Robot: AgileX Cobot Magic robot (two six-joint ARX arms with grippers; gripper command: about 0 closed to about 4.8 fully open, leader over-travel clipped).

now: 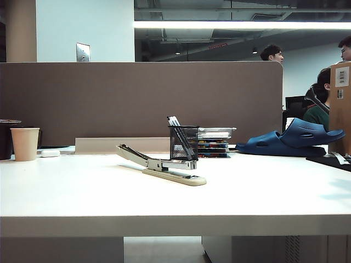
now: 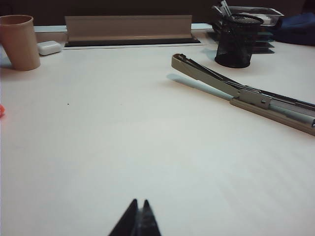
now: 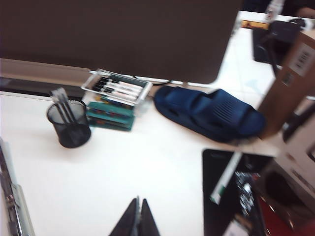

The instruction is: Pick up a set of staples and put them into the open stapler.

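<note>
No text can be read; the white barcode label (image 1: 341,76) on the brown cardboard box (image 1: 340,118) is too small.

White table (image 1: 82,192), stapler (image 1: 164,166), pen cup (image 1: 183,143)

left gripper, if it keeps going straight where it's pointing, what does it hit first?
Probably nothing nearby. The left gripper, jaws shut, points over bare table toward the grey desk rail at the far edge. The stapler lies off to one side; depth is unclear.

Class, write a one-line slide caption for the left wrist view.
Shut left gripper low over the white table, open stapler ahead beside the mesh pen cup.
</note>
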